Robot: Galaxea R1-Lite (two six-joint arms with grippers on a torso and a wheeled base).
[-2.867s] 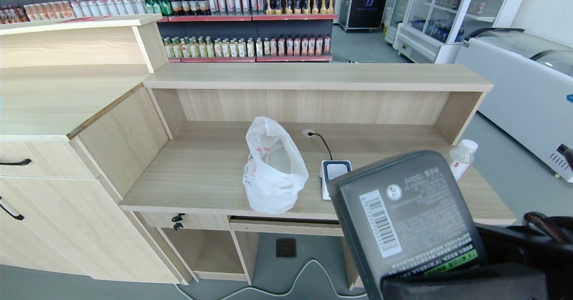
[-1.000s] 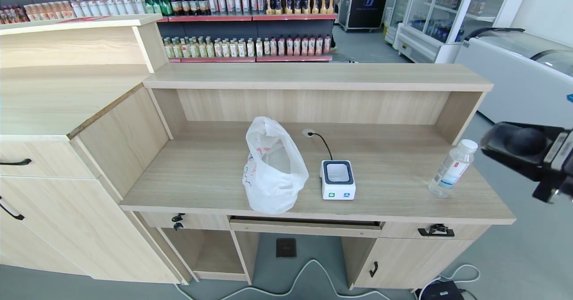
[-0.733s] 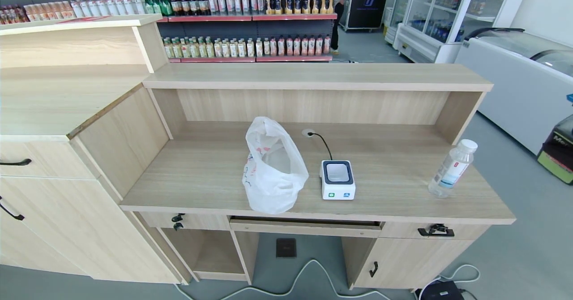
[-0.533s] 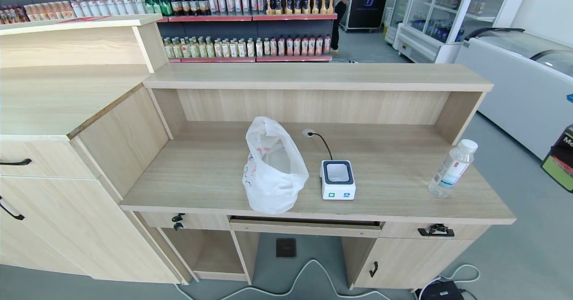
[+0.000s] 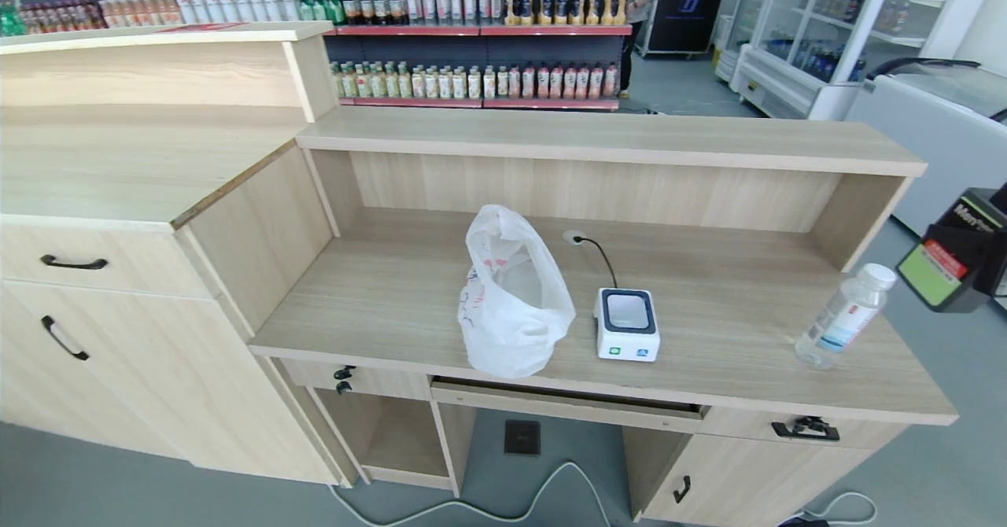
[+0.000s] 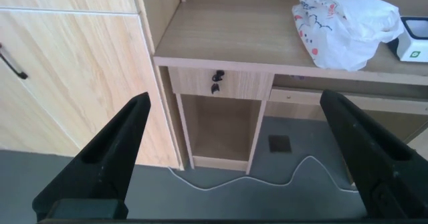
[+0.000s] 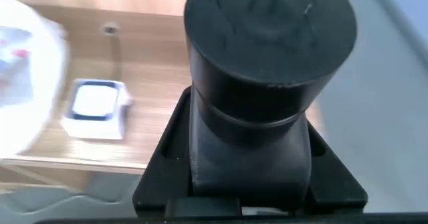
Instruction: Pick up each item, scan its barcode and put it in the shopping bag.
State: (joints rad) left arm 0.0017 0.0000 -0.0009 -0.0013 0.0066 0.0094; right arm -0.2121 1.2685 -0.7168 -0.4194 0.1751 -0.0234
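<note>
Dark bottle (image 5: 954,253) clamped in right gripper (image 7: 249,187), off counter's (image 5: 708,358) right end — left gripper (image 6: 234,97) spread wide, empty.

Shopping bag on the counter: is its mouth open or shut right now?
Open. The white plastic shopping bag stands on the light wooden counter, its mouth gaping and its inside visible.

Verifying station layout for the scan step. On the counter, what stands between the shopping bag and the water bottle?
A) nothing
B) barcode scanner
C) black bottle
B: the barcode scanner stands on the counter between the shopping bag and the water bottle; the black bottle is held off its right end.
</note>
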